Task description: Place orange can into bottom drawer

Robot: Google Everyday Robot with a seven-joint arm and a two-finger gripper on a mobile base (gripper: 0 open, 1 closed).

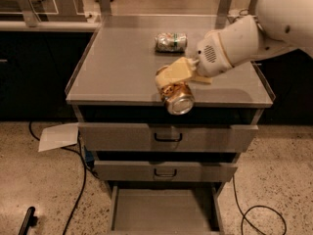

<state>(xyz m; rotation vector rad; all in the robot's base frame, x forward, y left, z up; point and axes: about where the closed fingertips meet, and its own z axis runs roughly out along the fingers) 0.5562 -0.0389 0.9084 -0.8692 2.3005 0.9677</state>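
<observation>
So the gripper (170, 78) is clamped on the orange can (178, 101), holding it tipped on its side just over the front edge of the grey cabinet top (117, 67), shiny silver end facing the camera. The brown-and-tan label has some print, but I can't read any of it, and same goes for the green-and-silver can (171, 41) lying further back. The bottom drawer (161, 212) is pulled open well below, under the middle drawer (165, 171).

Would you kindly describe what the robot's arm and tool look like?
The arm is smooth, glossy white with rounded segments; the wrist has a perforated grille patch. The tool, over the cabinet top's front edge, has flat pale-yellow fingers shut on the orange can.
</observation>
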